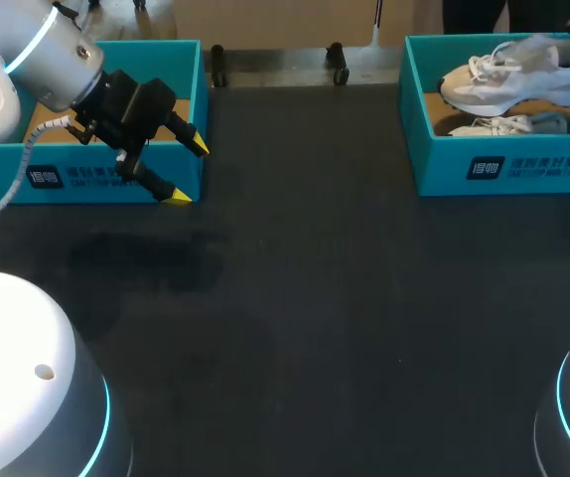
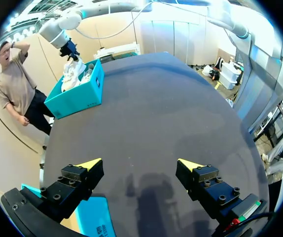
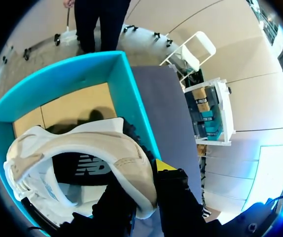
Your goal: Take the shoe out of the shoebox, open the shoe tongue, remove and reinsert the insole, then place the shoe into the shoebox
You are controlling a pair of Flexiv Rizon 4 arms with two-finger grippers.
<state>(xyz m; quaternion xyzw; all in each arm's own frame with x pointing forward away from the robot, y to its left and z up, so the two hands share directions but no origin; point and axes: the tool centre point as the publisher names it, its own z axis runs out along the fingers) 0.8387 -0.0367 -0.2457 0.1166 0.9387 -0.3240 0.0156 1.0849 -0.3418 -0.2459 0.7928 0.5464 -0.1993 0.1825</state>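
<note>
The right gripper (image 3: 140, 185) pinches the heel collar of the white sneaker (image 1: 503, 78), held over the teal shoebox (image 1: 523, 167) at the worktop's (image 1: 345, 298) far right corner. The left gripper (image 1: 187, 170) hangs spread by a second teal box (image 1: 67, 181) at the far left.

The shoe (image 3: 94, 140) heel hides one fingertip of the right gripper (image 3: 147, 180) — the other yellow tip alone shows.

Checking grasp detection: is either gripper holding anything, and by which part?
Right gripper holds the white shoe by the collar rim at its opening, one finger inside, one outside. Left gripper is open and empty.
</note>
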